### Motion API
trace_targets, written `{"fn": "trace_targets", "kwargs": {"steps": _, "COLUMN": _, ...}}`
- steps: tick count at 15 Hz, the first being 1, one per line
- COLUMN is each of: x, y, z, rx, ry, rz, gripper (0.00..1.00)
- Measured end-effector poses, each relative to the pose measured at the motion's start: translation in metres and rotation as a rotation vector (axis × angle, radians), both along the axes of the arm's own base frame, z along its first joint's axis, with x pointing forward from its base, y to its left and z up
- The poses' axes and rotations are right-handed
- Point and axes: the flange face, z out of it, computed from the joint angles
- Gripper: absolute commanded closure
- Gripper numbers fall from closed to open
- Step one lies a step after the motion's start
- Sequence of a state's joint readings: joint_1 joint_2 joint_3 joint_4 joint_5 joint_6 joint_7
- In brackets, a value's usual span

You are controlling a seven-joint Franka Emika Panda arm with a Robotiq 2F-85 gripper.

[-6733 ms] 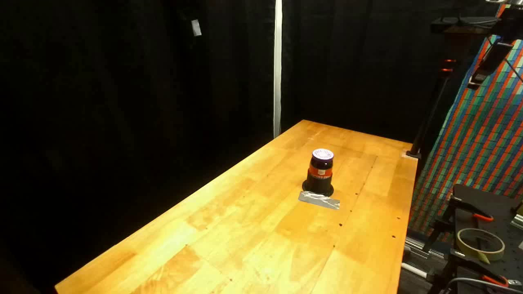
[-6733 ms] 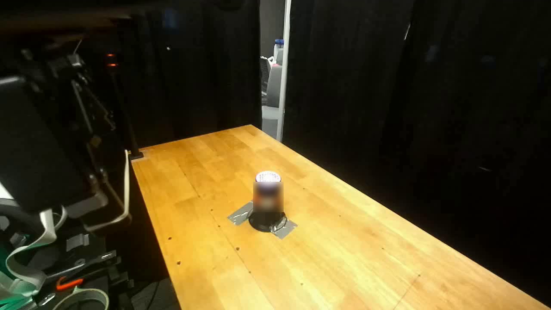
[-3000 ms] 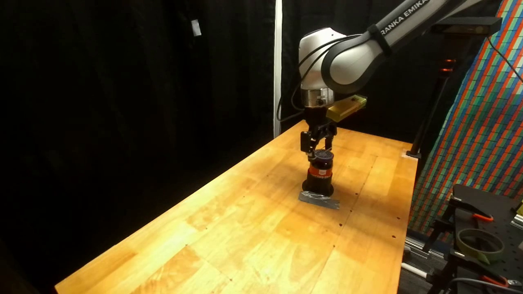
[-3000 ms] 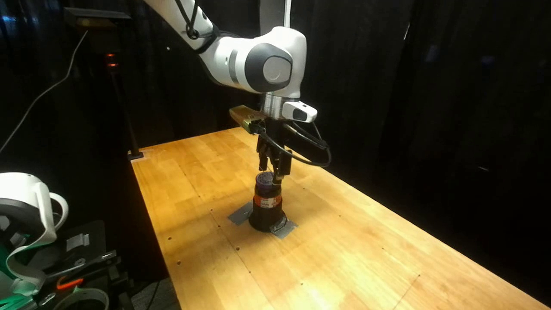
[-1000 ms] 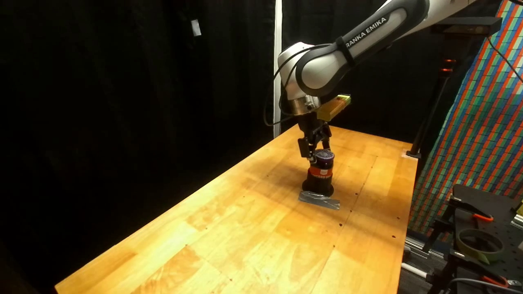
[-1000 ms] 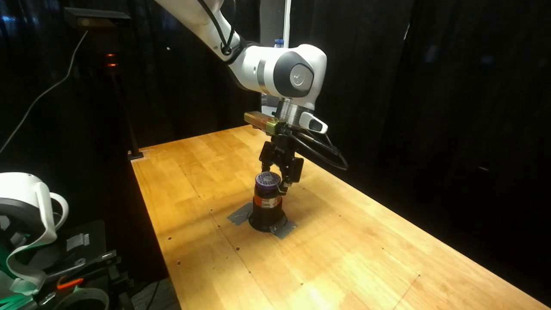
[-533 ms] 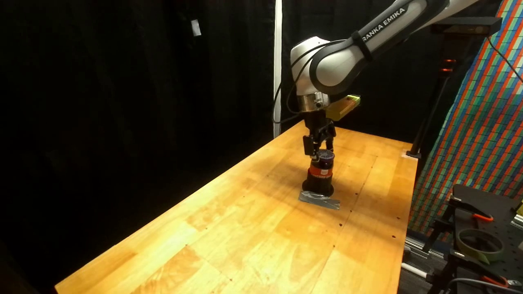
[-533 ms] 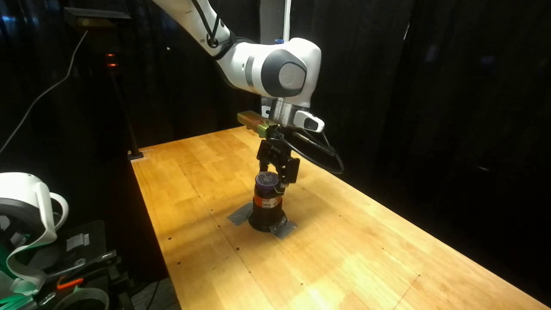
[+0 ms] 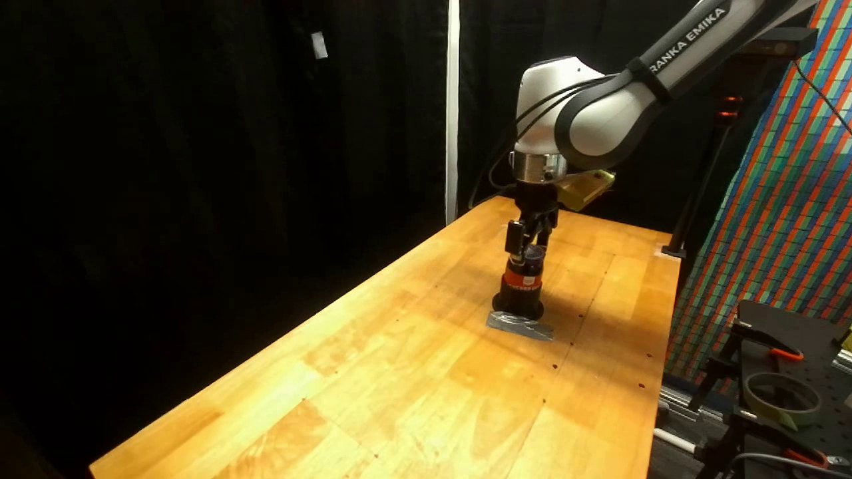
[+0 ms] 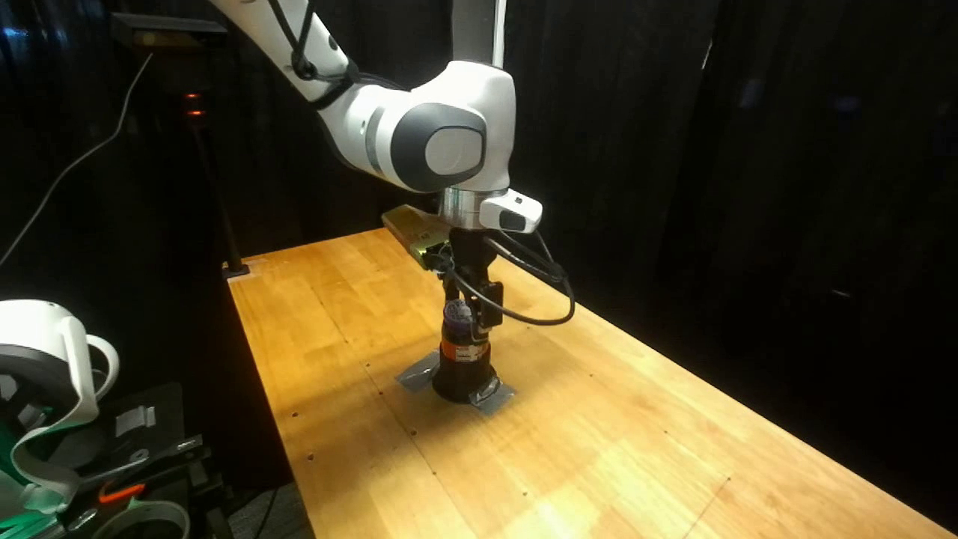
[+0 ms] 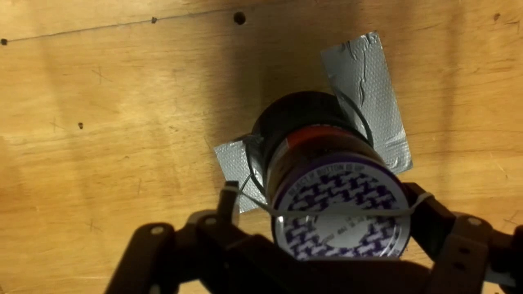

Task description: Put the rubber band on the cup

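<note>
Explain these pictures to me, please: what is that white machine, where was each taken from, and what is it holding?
The white machine is a robot arm, ending in a black two-fingered gripper. Two pictures come from cameras outside it; the close-up from one on its wrist. On the wooden table stands the cup, a dark jar-like thing with an orange-red label, a patterned lid and silver tape at its base. The fingers stand apart, a thin rubber band stretched between their tips, crossing the lid in the close-up.
</note>
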State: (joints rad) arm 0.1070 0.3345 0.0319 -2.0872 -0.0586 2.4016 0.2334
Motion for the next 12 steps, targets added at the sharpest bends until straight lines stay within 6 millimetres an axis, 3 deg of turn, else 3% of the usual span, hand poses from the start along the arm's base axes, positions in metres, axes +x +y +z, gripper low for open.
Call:
{"fn": "trace_targets", "kwargs": {"steps": 5, "x": -0.037, "y": -0.004, "z": 0.004, "rx": 0.002, "ry": -0.047, "rz": 0.012, "gripper": 0.0}}
{"fn": "trace_targets", "kwargs": {"steps": 6, "x": -0.043, "y": -0.004, "z": 0.005, "rx": 0.001, "ry": -0.061, "rz": 0.014, "gripper": 0.25}}
{"fn": "trace_targets", "kwargs": {"steps": 7, "x": -0.048, "y": -0.004, "z": 0.005, "rx": -0.001, "ry": -0.087, "rz": 0.012, "gripper": 0.27}}
{"fn": "trace_targets", "kwargs": {"steps": 12, "x": -0.074, "y": -0.001, "z": -0.002, "rx": 0.009, "ry": -0.234, "rz": -0.018, "gripper": 0.65}}
